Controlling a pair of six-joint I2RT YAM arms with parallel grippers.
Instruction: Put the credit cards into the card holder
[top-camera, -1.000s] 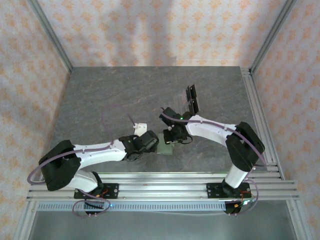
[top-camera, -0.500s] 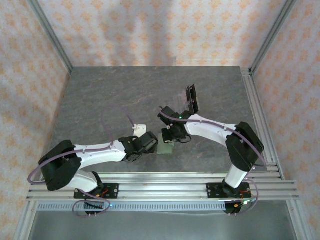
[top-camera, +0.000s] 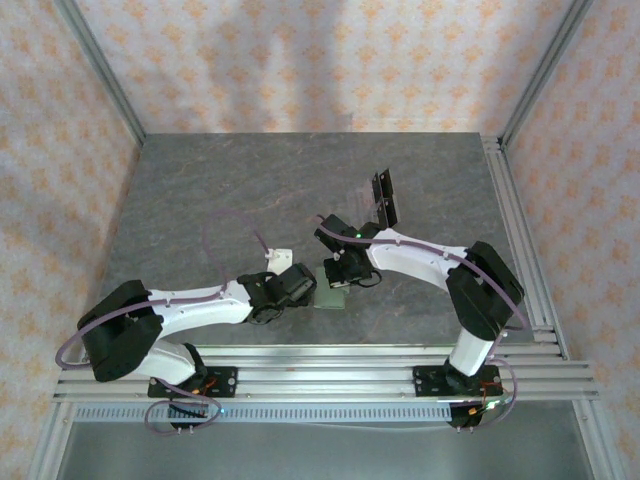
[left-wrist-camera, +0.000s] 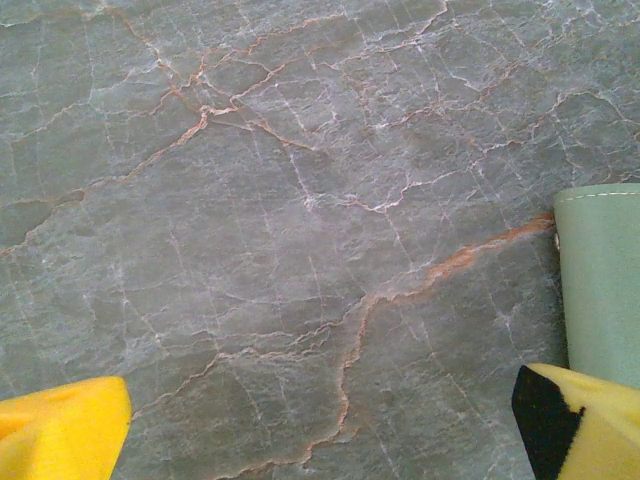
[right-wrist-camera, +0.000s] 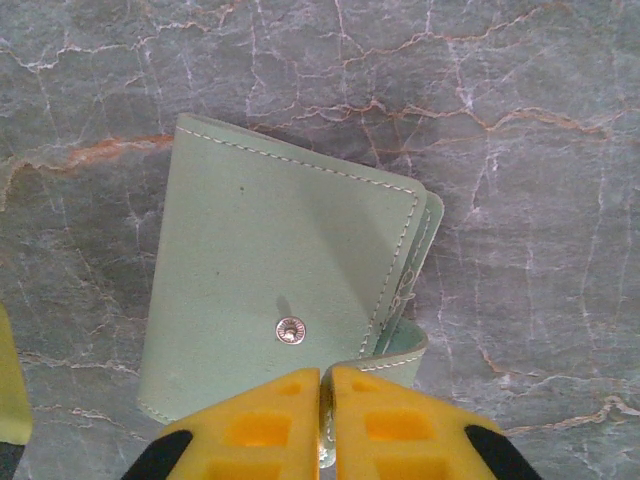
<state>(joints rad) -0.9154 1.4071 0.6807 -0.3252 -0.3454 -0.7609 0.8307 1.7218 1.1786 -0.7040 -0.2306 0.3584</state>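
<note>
The sage-green card holder (right-wrist-camera: 280, 270) lies folded on the stone table, snap stud facing up. In the top view it is a small green patch (top-camera: 330, 298) between the two grippers. My right gripper (right-wrist-camera: 325, 378) is shut, its yellow pads pinching the holder's curled closing tab (right-wrist-camera: 405, 352) at the near edge. Just left of the holder my left gripper (left-wrist-camera: 320, 430) stands wide open over bare stone, and the holder's edge (left-wrist-camera: 600, 285) runs by its right finger. The credit cards (top-camera: 381, 198), black and greyish, stand upright behind the right gripper (top-camera: 340, 274).
The grey marbled table (top-camera: 220, 190) has free room on its left and back. Aluminium rails (top-camera: 520, 240) run along the right and near edges. Patterned walls close in the cell. Both arms reach toward the table's middle front, the left gripper (top-camera: 298, 284) close to the right one.
My right gripper's jaws have closed onto the holder's tab. The right arm has hardly moved. The left arm has not moved.
</note>
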